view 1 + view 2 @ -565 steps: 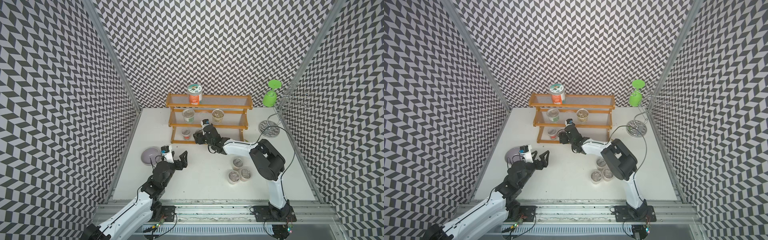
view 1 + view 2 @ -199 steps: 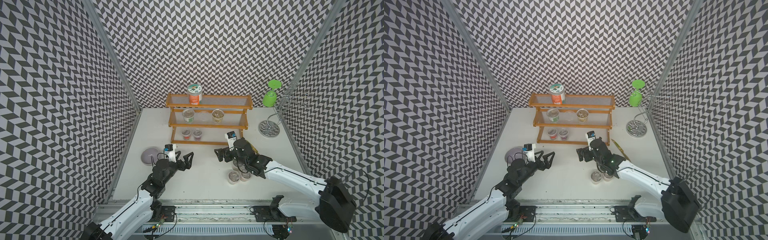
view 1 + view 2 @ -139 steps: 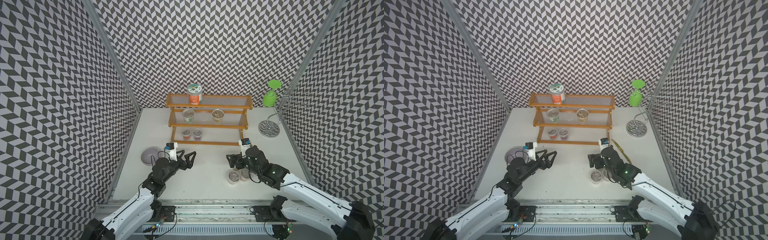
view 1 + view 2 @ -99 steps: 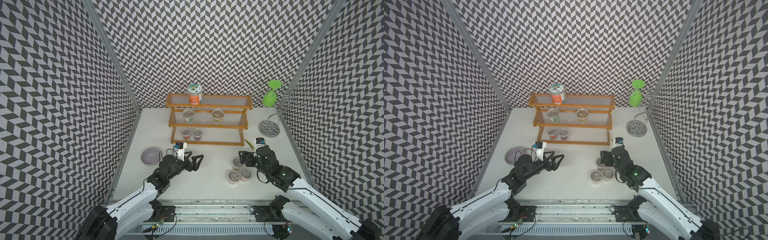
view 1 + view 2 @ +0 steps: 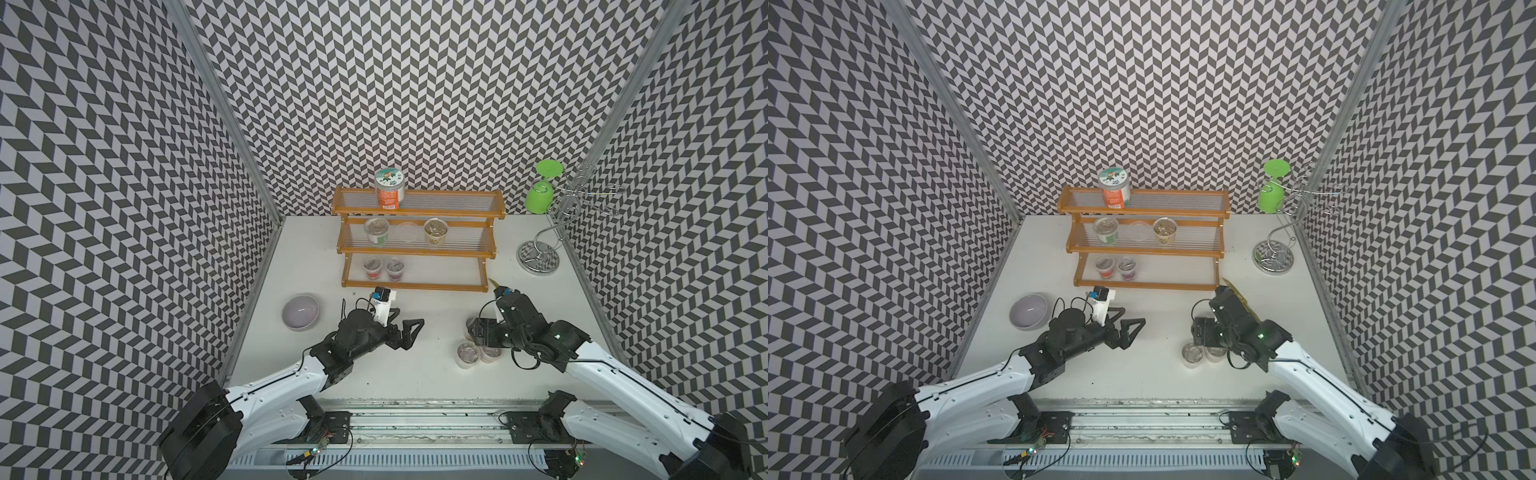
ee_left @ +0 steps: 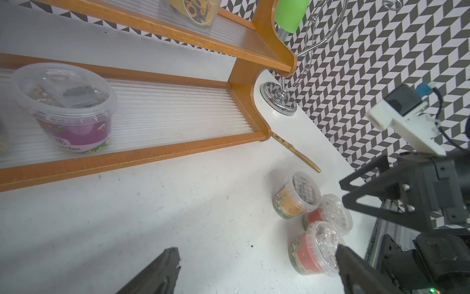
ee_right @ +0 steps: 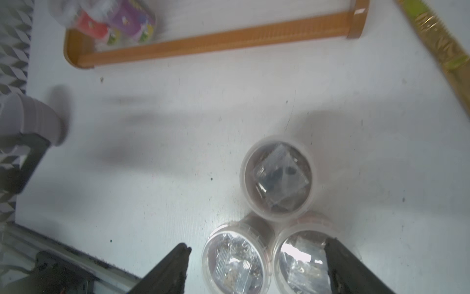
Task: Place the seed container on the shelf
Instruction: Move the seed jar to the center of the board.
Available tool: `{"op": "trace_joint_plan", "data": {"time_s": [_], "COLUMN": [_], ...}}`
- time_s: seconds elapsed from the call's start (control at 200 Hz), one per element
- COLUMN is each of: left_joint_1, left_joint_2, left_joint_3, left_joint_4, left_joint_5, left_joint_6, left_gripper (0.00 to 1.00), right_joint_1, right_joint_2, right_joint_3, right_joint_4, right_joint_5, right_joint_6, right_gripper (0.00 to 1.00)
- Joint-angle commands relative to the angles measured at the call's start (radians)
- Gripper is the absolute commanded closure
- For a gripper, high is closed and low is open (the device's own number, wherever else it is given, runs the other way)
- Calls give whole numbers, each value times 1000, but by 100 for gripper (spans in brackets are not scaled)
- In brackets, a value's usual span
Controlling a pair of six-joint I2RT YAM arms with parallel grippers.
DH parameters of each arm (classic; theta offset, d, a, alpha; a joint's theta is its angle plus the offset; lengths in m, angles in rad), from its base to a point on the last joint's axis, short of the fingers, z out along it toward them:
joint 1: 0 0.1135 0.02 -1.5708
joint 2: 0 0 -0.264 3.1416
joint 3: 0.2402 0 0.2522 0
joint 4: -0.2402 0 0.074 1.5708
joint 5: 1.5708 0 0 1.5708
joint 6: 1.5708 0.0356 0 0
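Three small clear-lidded seed containers stand clustered on the white table: an orange-labelled one [image 6: 295,196] at the back and two red-labelled ones [image 5: 467,353] [image 5: 490,352] in front. My right gripper [image 5: 478,332] [image 7: 256,254] hovers over them, open. One front container [image 7: 235,259] lies between its fingers, untouched. The other [image 7: 302,257] sits partly under one finger. The shelf [image 5: 415,286] [image 5: 1146,286] stands at the back and holds several containers. My left gripper [image 5: 409,334] [image 6: 256,254] is open and empty over the table's middle.
A lilac bowl [image 5: 300,311] sits at the left. A chrome wire stand [image 5: 539,257] with a green cup [image 5: 539,199] is at the back right. A gold knife [image 6: 295,150] lies between the shelf's corner and the containers. A metal rail runs along the front edge.
My right arm has drawn back from the shelf to above the three containers, its jaws widening. The left arm has moved forward and right, still open.
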State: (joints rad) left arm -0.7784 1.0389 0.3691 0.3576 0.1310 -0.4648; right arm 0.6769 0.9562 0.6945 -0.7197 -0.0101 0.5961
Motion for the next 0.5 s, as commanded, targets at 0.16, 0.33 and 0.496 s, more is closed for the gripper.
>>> {"op": "trace_joint_plan", "data": {"time_s": [0.16, 0.33, 0.496], "left_joint_1": [-4, -4, -4], "left_joint_2": [-16, -48, -84], "left_joint_3": [24, 12, 2], "left_joint_4": [-35, -43, -58], "left_joint_5": [-45, -116, -154], "left_joint_6": [24, 6, 7], "left_gripper": [0, 0, 1], "right_joint_1": [142, 168, 184], "right_joint_2": [53, 99, 110], "right_joint_3": [-7, -5, -10], "right_joint_4": [19, 22, 15], "right_joint_5": [-30, 3, 22], "right_joint_6": [50, 36, 34], "right_gripper": [23, 21, 20]}}
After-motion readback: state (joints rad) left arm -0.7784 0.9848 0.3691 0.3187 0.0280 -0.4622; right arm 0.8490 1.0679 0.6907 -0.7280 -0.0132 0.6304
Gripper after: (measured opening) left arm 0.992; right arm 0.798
